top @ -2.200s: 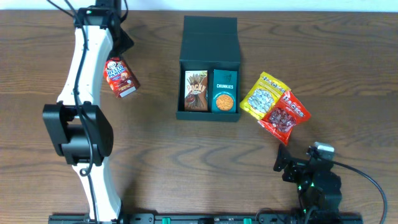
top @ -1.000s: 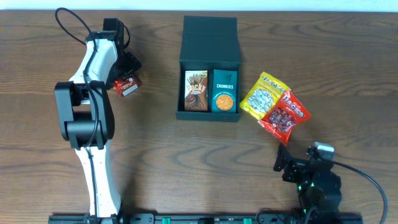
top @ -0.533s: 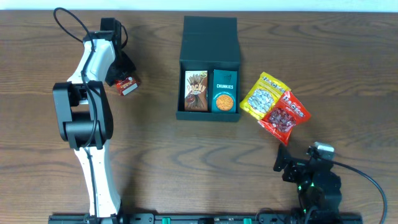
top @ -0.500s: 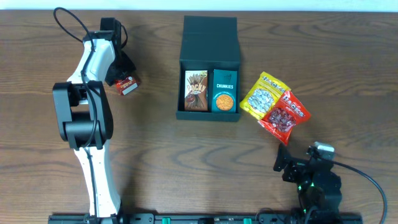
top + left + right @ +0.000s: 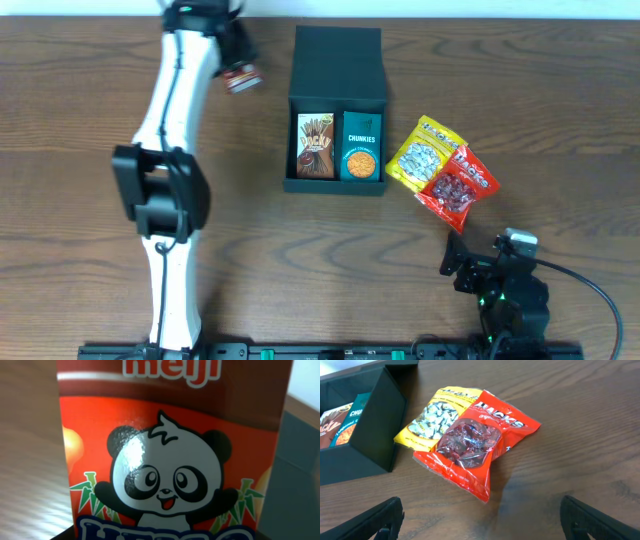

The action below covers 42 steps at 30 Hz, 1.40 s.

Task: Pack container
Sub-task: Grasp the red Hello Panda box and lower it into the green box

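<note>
Carried rightward, the left gripper (image 5: 234, 62) clamps the panda box (image 5: 160, 460) just left of the container (image 5: 337, 55); the right gripper (image 5: 480, 514) gapes.

Red box (image 5: 241, 76), seemingly aloft, beside container (image 5: 337, 60)

Red cardboard snack box (image 5: 170, 460), left of dark teal-green square cardboard box (image 5: 337, 186): white-edged red "meiji" on brown top band; letters at bottom edge cut off. Small teal cookie box (image 5: 360, 146), inside, right half: "CHUNKIES". Red plastic candy bag (image 5: 475, 440), right of it: white "…ACKS", first letter unclear. Yellow plastic bag (image 5: 437, 415) beneath: print too small.
</note>
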Motion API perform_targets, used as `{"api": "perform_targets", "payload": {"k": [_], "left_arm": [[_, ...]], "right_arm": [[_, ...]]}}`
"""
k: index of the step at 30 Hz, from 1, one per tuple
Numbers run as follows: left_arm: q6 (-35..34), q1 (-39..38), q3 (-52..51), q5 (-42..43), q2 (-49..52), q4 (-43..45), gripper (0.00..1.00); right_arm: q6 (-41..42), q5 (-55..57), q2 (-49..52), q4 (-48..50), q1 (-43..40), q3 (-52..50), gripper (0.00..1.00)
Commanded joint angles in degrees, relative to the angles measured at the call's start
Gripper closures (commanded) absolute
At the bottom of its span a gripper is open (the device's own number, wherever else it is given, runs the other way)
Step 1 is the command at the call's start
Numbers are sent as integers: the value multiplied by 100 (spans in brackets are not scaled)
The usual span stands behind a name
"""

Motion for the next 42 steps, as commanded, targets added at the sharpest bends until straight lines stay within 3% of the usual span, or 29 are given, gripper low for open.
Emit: {"api": "perform_targets", "payload": {"k": [1,9,17,30,42], "left_arm": [[76,-531,136,269,-22,-42,45],[83,-1486,129,516,-11,-162,45],[448,-1950,129,579,-11,-866,45],[498,-2472,-94,811,37,-1128,44],[-483,-2529,-745,828,37,-1027,45]], "right_arm": [[-68,2,-31,0,-39,-52,1],[-68,2,-31,2,-39,-52,1],[-68,2,-31,2,-39,-52,1],[-68,2,-31,2,-39,-52,1],[-68,2,-31,2,-39,-52,1]]}}
